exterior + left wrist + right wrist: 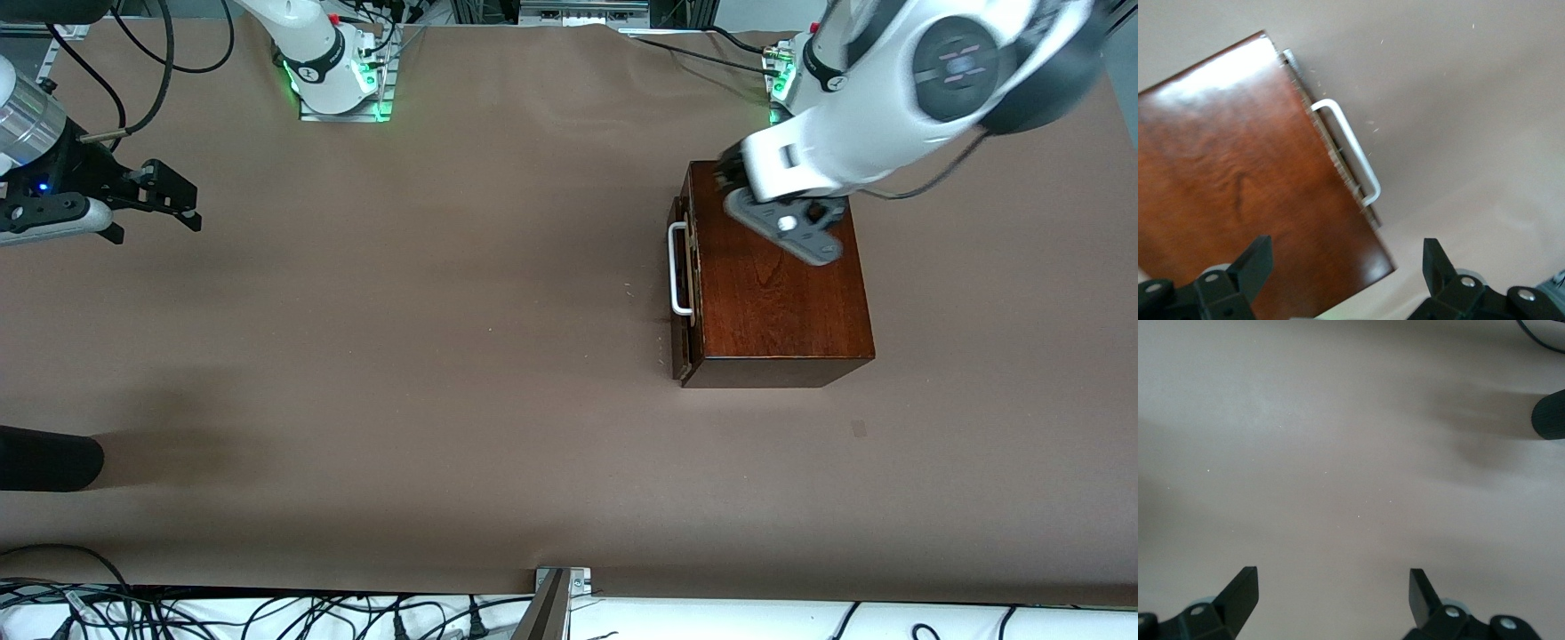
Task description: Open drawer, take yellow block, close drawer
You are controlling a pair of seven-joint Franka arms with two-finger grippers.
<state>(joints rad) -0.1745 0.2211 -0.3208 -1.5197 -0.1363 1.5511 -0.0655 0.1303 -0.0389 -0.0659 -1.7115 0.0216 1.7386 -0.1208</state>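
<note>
This was a robotics lab: two white arm bases (333,62) bolted along the top edge of the frame, glowing green, a plain brown tabletop (444,356), loose black cables (267,613) tangled lower left, aluminium framing (556,604) at bottom centre.

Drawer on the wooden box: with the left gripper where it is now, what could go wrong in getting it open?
The left gripper hangs open over the box top, not at the white handle, so coming down from here it could strike the lid. The handle is a thin bar close to the drawer front, so a finger might slip off. The box looks unfixed and could slide along when pulled. The right gripper waits open at the right arm's end.
</note>
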